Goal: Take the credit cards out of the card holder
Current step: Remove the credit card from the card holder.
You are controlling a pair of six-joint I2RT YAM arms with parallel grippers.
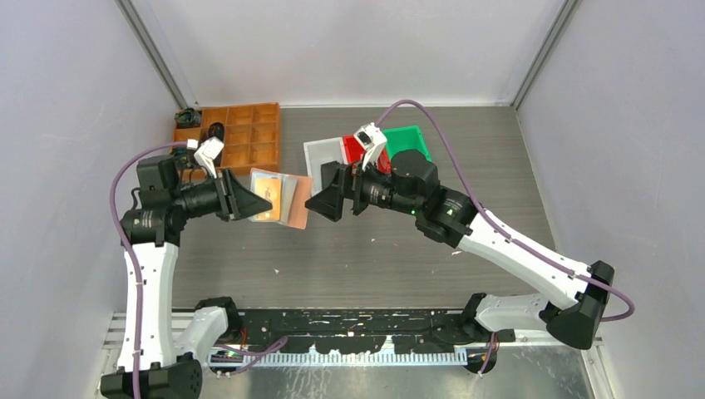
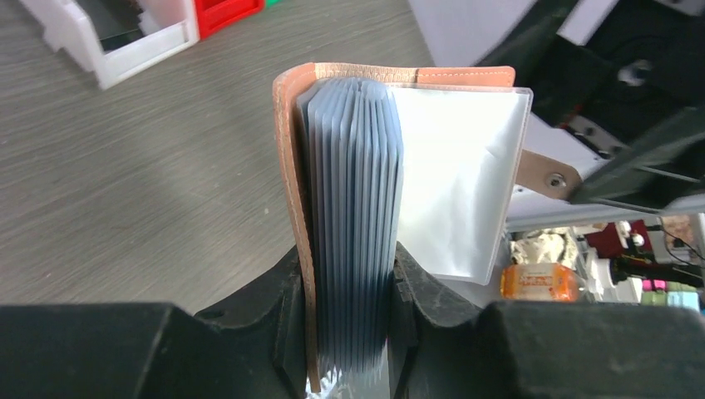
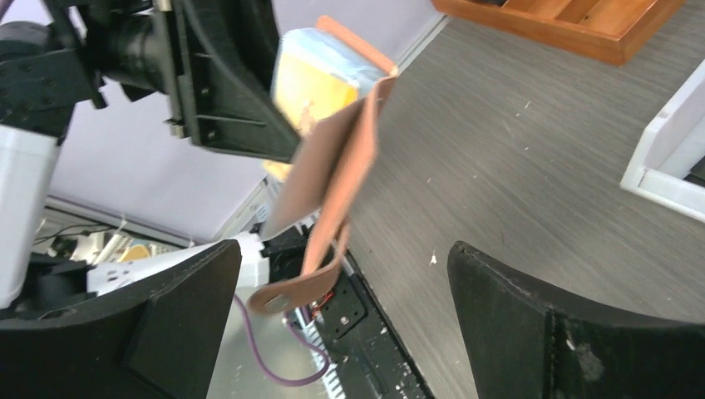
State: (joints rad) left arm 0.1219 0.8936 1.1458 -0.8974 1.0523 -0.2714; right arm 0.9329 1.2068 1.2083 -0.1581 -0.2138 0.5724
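A grey wood-grain table [image 1: 374, 249], boxed in by pale walls [image 1: 50, 125], carried a wooden compartment tray [image 1: 249, 137] at its far left and a white bin [image 1: 320, 154], red bin [image 1: 353, 148] and green bin [image 1: 411, 140] at far centre. Above the bare middle, the left gripper [image 1: 262, 202] pinched the opened card holder [image 1: 293, 199], a yellowish credit card [image 3: 316, 83] in its sleeves. The right gripper [image 1: 313, 203] gaped wide just beside it, not touching.

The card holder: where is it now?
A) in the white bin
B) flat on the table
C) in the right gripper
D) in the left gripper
D: the left gripper is clamped on the card holder, while the right gripper stands open, apart from it.
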